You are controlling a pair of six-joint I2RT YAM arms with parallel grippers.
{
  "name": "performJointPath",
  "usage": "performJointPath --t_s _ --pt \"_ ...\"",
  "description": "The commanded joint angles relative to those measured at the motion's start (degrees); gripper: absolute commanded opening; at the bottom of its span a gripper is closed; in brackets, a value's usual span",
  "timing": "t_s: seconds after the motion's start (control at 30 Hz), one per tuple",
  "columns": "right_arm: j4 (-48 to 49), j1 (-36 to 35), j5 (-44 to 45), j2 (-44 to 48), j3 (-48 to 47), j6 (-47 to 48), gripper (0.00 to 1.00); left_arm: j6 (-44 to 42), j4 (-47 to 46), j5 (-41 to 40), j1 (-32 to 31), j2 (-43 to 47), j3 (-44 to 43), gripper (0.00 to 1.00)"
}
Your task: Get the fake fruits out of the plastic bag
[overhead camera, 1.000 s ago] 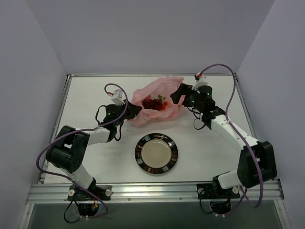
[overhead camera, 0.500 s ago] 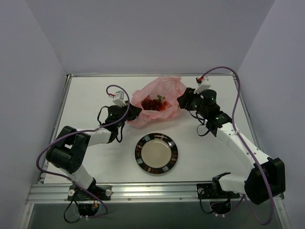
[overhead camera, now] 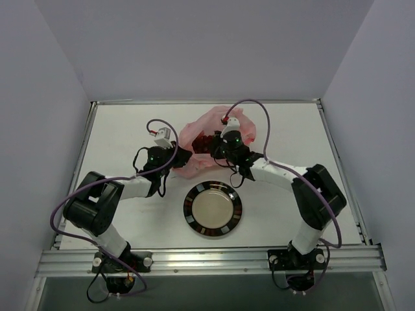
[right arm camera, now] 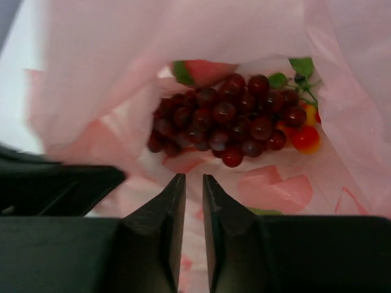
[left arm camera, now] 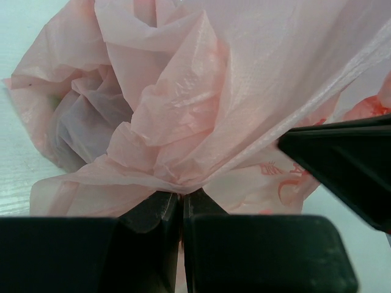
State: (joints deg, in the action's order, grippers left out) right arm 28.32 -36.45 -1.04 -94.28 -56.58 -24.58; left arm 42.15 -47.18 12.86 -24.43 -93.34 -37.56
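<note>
Right wrist view is showing the grape bunch [right arm camera: 226, 119] lying inside the plastic bag [right arm camera: 110, 55], with a pink-red fruit [right arm camera: 204, 70] touching its far side and small orange pieces [right arm camera: 304, 137] sitting just beside it on the right. The right fingers [right arm camera: 173, 192] are hovering at the bag's mouth, nearly together with a slim gap, gripping nothing. The left fingers [left arm camera: 165, 207] are pinching a fold of the bag's left edge. The bag is resting on the white desk [overhead camera: 117, 129], beyond the dark-rimmed plate [overhead camera: 191, 201].
</note>
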Motion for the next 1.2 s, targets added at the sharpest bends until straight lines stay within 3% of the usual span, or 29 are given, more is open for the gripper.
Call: performJointPath --t_s 0.0,0.03,0.07,0.13,0.17,0.3,0.37,0.63,0.73,0.83,0.87,0.93,1.17 --pt "8.7 -0.2 9.7 -5.2 -2.6 -4.0 0.16 -2.1 -1.5 -1.1 -0.3 0.3 -0.1 0.02" --pt "9.0 -0.1 10.4 -6.3 -3.4 -4.2 0.20 -2.2 -1.5 -0.9 -0.4 0.3 0.0 0.02" --pt "10.3 -0.2 11.5 -8.7 -3.9 -4.5 0.32 -2.5 -1.5 -0.9 -0.4 0.3 -0.1 0.02" --pt "11.1 -0.2 12.0 -10.9 -5.7 -5.5 0.44 -2.5 -1.4 -0.8 -0.4 0.0 -0.1 0.02" --pt "10.7 -0.4 13.1 -12.8 -6.3 -5.6 0.57 -2.6 -1.5 -0.7 -0.4 -0.2 -0.2 0.02" --pt "10.2 -0.4 14.9 -17.2 -9.7 -5.8 0.81 -2.2 -1.6 -0.4 -0.4 -0.6 -0.4 0.02" --pt "8.3 -0.5 16.4 -19.8 -11.4 -6.5 0.87 -2.2 -1.7 -0.3 -0.4 -0.8 -0.4 0.02" --pt "8.6 -0.5 18.2 -27.0 -16.7 -7.5 0.89 -2.5 -1.3 -0.6 -0.4 -0.9 -0.5 0.02" --pt "7.4 -0.5 18.6 -27.7 -18.8 -6.5 0.79 -2.7 -1.3 -0.7 -0.4 -1.0 -0.6 0.02" --pt "7.3 -0.3 18.8 -27.3 -19.4 -5.6 0.39 -2.8 -1.1 -0.9 -0.4 -1.0 -0.6 0.02" --pt "7.4 -0.3 18.7 -27.0 -19.3 -5.3 0.19 -2.8 -1.1 -0.9 -0.4 -1.0 -0.7 0.02" --pt "7.9 -0.3 18.1 -25.0 -18.4 -4.8 0.01 -2.8 -1.0 -1.0 -0.4 -0.9 -0.7 0.02" --pt "10.4 -0.4 11.9 -14.6 -12.3 -3.2 0.00 -2.2 -1.1 -2.0 -0.4 -0.4 -0.8 0.02"
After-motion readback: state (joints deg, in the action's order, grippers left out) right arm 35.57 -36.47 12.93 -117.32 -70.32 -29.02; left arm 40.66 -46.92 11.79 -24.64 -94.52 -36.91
